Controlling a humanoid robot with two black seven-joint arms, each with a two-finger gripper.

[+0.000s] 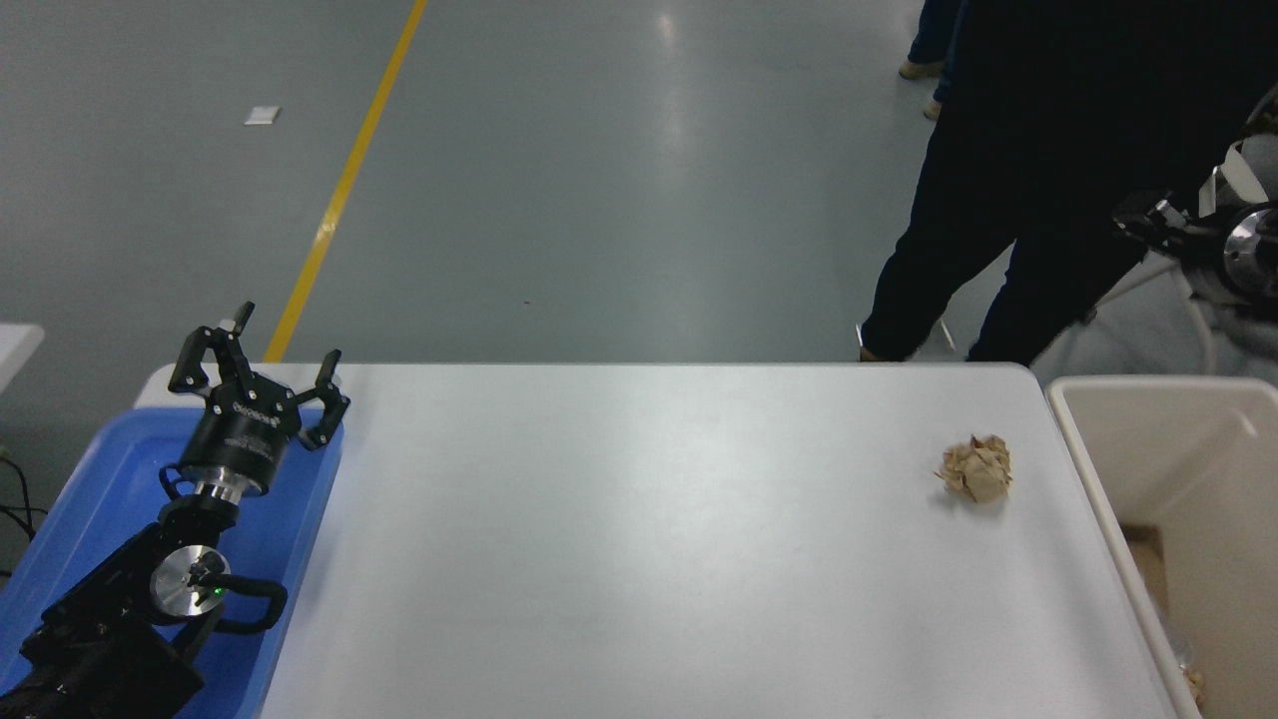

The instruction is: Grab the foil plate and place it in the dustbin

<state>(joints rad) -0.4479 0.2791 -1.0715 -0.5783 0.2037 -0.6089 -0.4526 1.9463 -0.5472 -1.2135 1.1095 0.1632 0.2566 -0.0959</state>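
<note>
Foil plate not visible on bench (639, 559); can't place it. Bin (1083, 439) at 3 o'clock edge. Left claw (262, 371) released, parked at 9 o'clock. Right arm (1233, 245) at 2 o'clock, nearer bin; claw state unclear.

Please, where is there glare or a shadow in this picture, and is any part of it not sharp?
Head view: ceiling light glares as a pale streak on the grey floor; the white table shows a soft sheen; the paper ball casts a faint shadow; the left gripper is sharp; the right arm at the right edge looks slightly blurred.
</note>
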